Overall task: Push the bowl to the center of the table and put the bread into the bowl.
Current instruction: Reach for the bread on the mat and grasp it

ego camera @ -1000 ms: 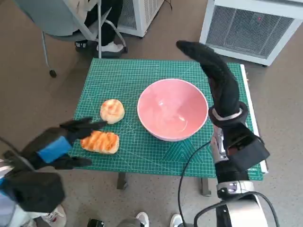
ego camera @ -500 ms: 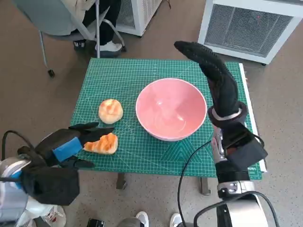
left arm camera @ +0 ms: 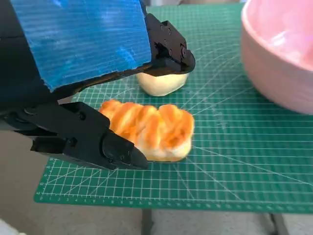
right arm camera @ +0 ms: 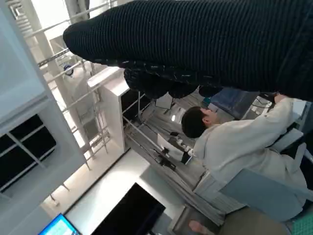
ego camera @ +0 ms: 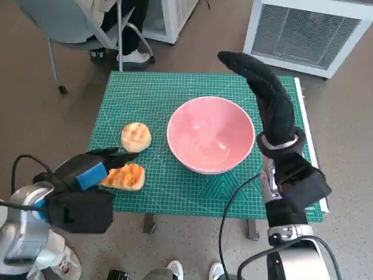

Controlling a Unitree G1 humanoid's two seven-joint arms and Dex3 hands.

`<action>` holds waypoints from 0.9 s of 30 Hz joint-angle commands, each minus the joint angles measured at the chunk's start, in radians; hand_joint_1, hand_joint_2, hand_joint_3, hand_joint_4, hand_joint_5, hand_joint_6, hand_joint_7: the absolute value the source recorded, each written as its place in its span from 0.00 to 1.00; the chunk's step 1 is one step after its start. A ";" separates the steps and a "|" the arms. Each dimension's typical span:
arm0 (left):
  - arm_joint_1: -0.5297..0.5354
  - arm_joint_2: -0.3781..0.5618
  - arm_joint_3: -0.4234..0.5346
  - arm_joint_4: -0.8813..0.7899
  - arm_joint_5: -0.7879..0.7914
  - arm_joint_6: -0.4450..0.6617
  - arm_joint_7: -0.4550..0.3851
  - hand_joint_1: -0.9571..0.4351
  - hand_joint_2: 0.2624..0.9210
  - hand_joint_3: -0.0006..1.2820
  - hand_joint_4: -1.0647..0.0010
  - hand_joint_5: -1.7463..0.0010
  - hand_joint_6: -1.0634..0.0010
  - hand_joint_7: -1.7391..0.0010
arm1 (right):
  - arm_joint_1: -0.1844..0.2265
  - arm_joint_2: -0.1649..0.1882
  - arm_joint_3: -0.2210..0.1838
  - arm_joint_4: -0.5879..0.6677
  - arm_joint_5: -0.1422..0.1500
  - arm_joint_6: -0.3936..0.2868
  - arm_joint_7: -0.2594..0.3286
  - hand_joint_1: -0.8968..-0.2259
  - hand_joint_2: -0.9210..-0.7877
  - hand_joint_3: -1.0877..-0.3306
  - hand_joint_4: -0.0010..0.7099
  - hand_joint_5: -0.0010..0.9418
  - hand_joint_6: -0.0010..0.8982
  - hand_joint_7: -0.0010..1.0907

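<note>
— On the green grid cutting mat (ego camera: 157,99), where's the bread?
— The golden braided loaf (left arm camera: 149,128) lies near the pink bowl (ego camera: 211,135), between the left hand's (ego camera: 87,173) spread fingers (left arm camera: 90,142), not yet gripped.
— Soft?
— Likely light and squashy; take its long sides gently. The right hand (ego camera: 265,96) is stretched flat, holding nothing.

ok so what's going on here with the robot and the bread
The robot's left hand is at the near left edge of the green mat, its fingers spread around the striped bread without clearly holding it. A round bun lies just beyond. The pink bowl sits near the middle of the mat with nothing in it, and the gloved right hand is raised beside its right rim.
</note>
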 commanded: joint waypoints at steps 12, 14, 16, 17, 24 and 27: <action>-0.082 -0.044 -0.097 0.161 0.096 -0.012 0.044 0.71 0.87 0.01 0.74 0.99 0.63 0.99 | 0.036 -0.002 0.011 -0.009 -0.015 0.009 -0.009 0.46 0.00 0.28 0.40 0.09 0.00 0.71; -0.087 -0.044 -0.110 0.172 0.106 -0.013 0.041 0.71 0.88 0.01 0.71 0.98 0.60 0.98 | 0.036 -0.003 0.011 -0.009 -0.017 0.008 -0.010 0.46 0.00 0.28 0.40 0.09 0.00 0.70; -0.089 -0.042 -0.120 0.180 0.114 -0.015 0.038 0.71 0.90 0.02 0.66 0.98 0.55 0.97 | 0.036 -0.003 0.011 -0.008 -0.018 0.006 -0.011 0.46 0.00 0.28 0.39 0.09 0.00 0.70; -0.090 -0.041 -0.124 0.183 0.118 -0.016 0.037 0.71 0.90 0.02 0.65 0.98 0.54 0.96 | 0.036 -0.004 0.011 -0.008 -0.019 0.006 -0.011 0.46 0.00 0.28 0.39 0.10 0.00 0.70; -0.089 -0.028 -0.130 0.206 0.123 -0.067 0.053 0.71 0.98 0.07 0.43 0.57 0.46 0.58 | 0.039 -0.001 0.011 -0.005 -0.016 0.006 -0.011 0.46 0.00 0.28 0.39 0.10 0.00 0.69; -0.080 -0.021 -0.114 0.197 0.112 -0.090 0.057 0.70 0.98 0.09 0.39 0.37 0.47 0.41 | 0.042 0.000 0.012 -0.006 -0.017 0.005 -0.014 0.46 0.00 0.28 0.39 0.10 0.00 0.69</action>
